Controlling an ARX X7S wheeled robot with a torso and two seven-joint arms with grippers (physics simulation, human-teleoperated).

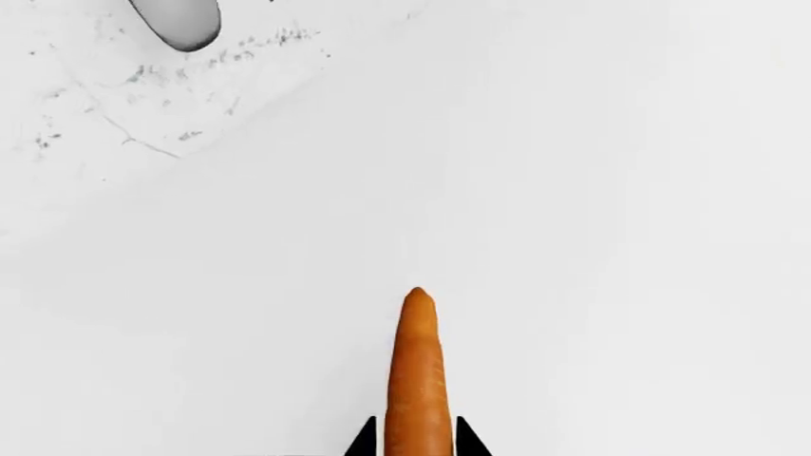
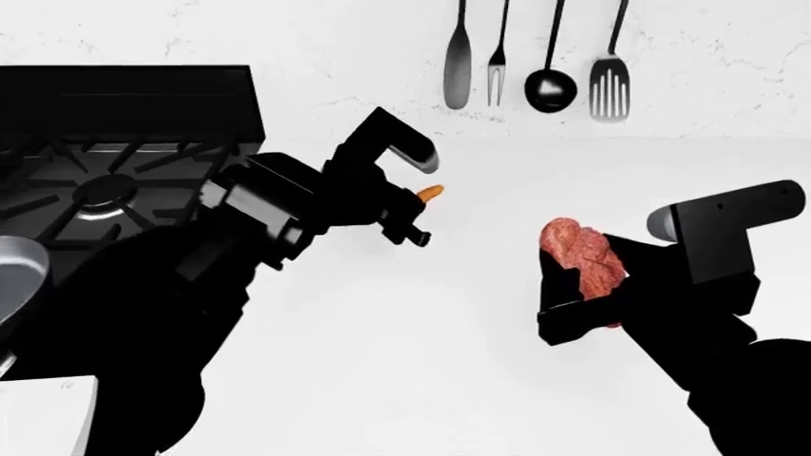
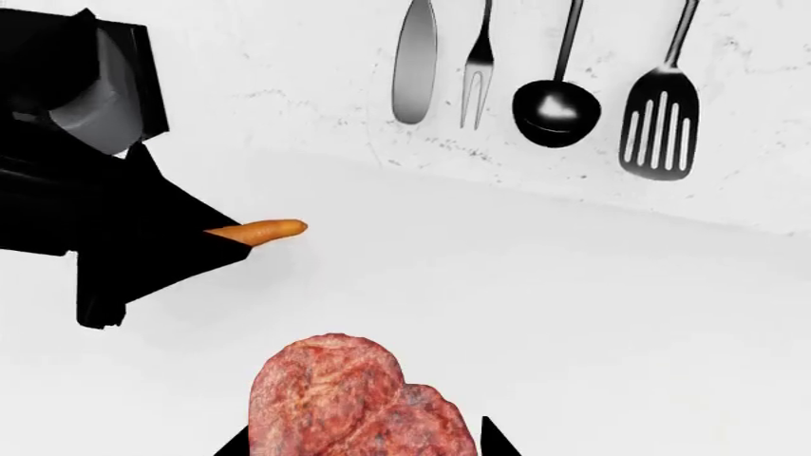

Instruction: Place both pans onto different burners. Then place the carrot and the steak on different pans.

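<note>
My left gripper (image 2: 416, 203) is shut on the small orange carrot (image 2: 431, 193) and holds it in the air above the white counter. In the left wrist view the carrot (image 1: 419, 375) pokes out between the two black fingertips. To the right, my right gripper (image 2: 578, 277) is shut on the red marbled steak (image 2: 583, 255), which fills the space between its jaws (image 3: 355, 399). At the left are the black stove and a burner (image 2: 104, 191) under its grate. A grey pan's rim (image 2: 15, 275) shows at the left edge. The black pan is hidden.
A spoon (image 2: 458, 62), a fork (image 2: 499, 62), a ladle (image 2: 552, 87) and a slotted spatula (image 2: 610, 81) hang on the white wall behind. The white counter (image 2: 419, 361) lies under both arms. My left arm (image 3: 102, 228) crosses the right wrist view.
</note>
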